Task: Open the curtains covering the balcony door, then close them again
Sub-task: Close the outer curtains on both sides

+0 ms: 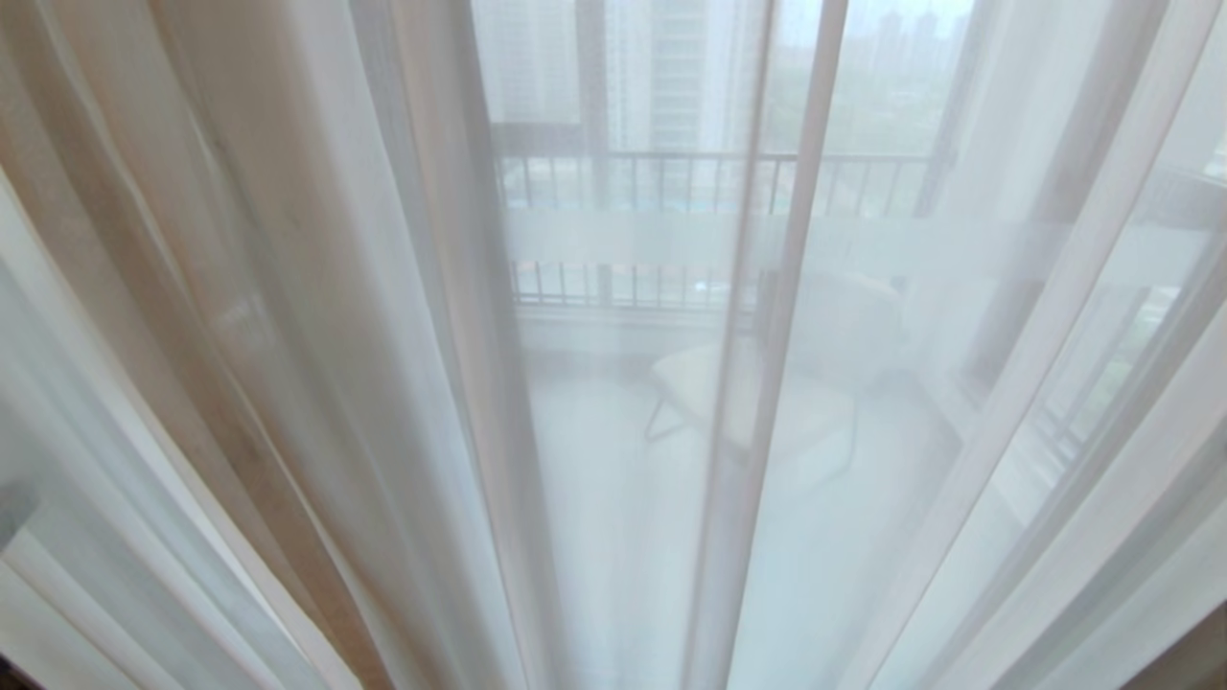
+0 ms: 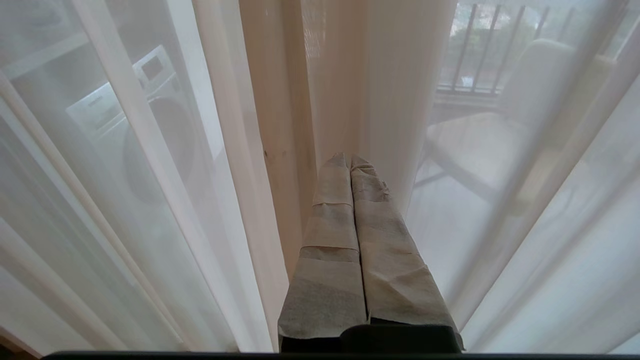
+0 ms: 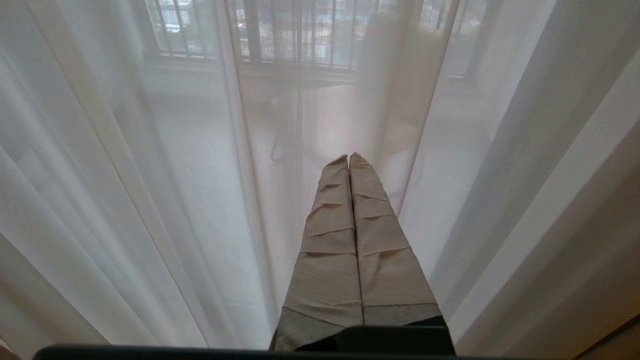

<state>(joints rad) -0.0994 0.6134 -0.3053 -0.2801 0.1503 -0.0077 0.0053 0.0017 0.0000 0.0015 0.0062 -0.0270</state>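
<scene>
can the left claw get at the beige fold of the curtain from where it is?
Probably yes. The left claw is shut, tips right at the beige curtain fold, nothing between them. It holds no fabric; it would need to open first.

Soft daylight comes from twelve o'clock, through the glass and straight through the sheers (image 1: 613,479), so everything looks pale, milky and low in contrast. The thicker drape folds (image 1: 240,316) toward nine o'clock glow warm beige. No hard shadows, no glare. The chair (image 1: 757,402) and railing (image 1: 671,182) outside show only as hazy shapes. Folds bow outward near the edges.
</scene>
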